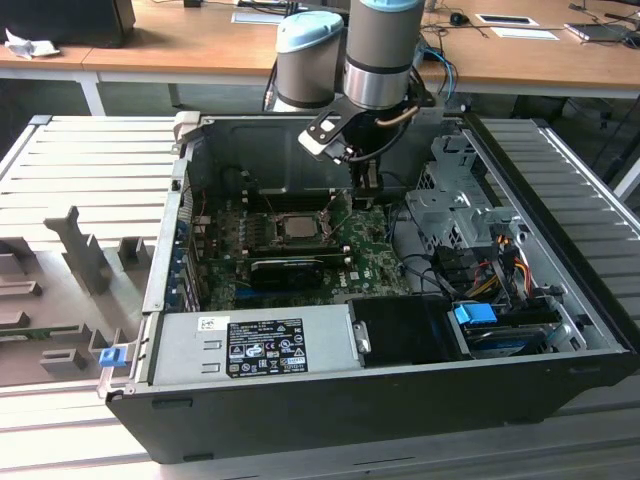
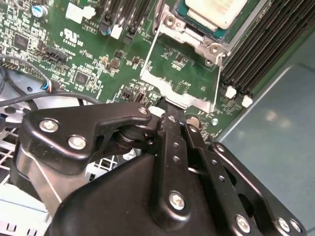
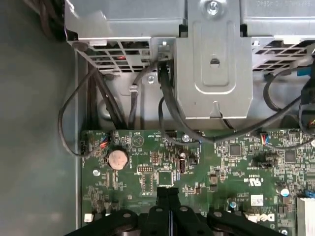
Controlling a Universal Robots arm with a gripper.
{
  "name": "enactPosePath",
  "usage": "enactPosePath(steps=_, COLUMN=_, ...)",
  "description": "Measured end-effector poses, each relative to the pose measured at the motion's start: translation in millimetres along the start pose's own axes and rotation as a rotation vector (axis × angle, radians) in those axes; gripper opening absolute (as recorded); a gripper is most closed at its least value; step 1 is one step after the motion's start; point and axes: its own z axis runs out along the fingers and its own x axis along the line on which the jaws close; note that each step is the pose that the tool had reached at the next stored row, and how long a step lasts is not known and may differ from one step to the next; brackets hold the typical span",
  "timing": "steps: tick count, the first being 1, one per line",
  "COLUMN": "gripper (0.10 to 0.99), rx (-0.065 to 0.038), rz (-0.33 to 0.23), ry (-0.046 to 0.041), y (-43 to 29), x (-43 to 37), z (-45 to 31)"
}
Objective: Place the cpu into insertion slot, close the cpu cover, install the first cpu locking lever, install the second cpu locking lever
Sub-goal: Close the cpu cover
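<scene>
The black gripper [image 2: 173,112] has its fingers [image 2: 172,142] pressed together, tips touching the free edge of the thin silvery hinged cpu cover [image 2: 181,100]. Whether they pinch it, I can't tell. Just beyond the fingertips, the pale square cpu [image 2: 216,10] sits in the silver-rimmed insertion slot [image 2: 193,38].

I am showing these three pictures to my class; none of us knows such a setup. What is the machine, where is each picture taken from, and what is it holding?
The machine is a robot arm reaching into an open computer case. The exterior view comes from a camera off the arm; both wrist views come from cameras riding on it. At its end is a black claw. On the green motherboard the cpu already lies in the insertion slot. The cpu cover, a thin silvery frame, is swung open, and the claw appears shut on its free edge.
</scene>
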Motion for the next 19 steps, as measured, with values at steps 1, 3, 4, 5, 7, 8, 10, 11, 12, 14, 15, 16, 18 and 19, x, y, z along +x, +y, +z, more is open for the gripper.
enactPosePath(steps=1, gripper=0.106, rx=0.000, rz=0.000, ry=0.0000, y=-4.5, x=-0.1, z=-0.2)
enactPosePath(steps=3, gripper=0.106, rx=0.000, rz=0.000, ry=-0.0001, y=-8.4, x=-0.2, z=-0.4)
enactPosePath(steps=4, gripper=0.106, rx=0.000, rz=0.000, ry=0.0001, y=-11.2, x=-0.2, z=-0.4)
enactPosePath(steps=5, gripper=0.106, rx=0.000, rz=0.000, ry=0.0000, y=-14.2, x=-0.3, z=-0.6)
enactPosePath(steps=7, gripper=0.106, rx=0.000, rz=0.000, ry=0.0000, y=-19.0, x=-0.3, z=-0.7)
enactPosePath(steps=8, gripper=0.106, rx=0.000, rz=0.000, ry=0.0000, y=-20.2, x=-0.4, z=-0.8)
enactPosePath(steps=10, gripper=0.106, rx=0.000, rz=0.000, ry=0.0000, y=-21.9, x=-0.4, z=-0.9)
enactPosePath(steps=11, gripper=0.106, rx=0.000, rz=0.000, ry=0.0000, y=-22.6, x=-0.4, z=-0.9)
enactPosePath(steps=12, gripper=0.106, rx=0.000, rz=0.000, ry=0.0000, y=-23.3, x=-0.4, z=-0.9)
enactPosePath(steps=14, gripper=0.106, rx=0.000, rz=0.000, ry=0.0000, y=-25.2, x=-0.4, z=-1.0)
enactPosePath(steps=15, gripper=0.106, rx=0.000, rz=0.000, ry=0.0000, y=-27.0, x=-0.4, z=-1.0)
enactPosePath(steps=16, gripper=0.106, rx=0.000, rz=0.000, ry=0.0001, y=-30.2, x=-0.5, z=-1.2)
enactPosePath(steps=18, gripper=0.106, rx=0.000, rz=0.000, ry=0.0000, y=-35.7, x=-0.5, z=-1.4)
enactPosePath(steps=19, gripper=0.106, rx=0.000, rz=0.000, ry=0.0000, y=-42.0, x=-0.6, z=-1.5)
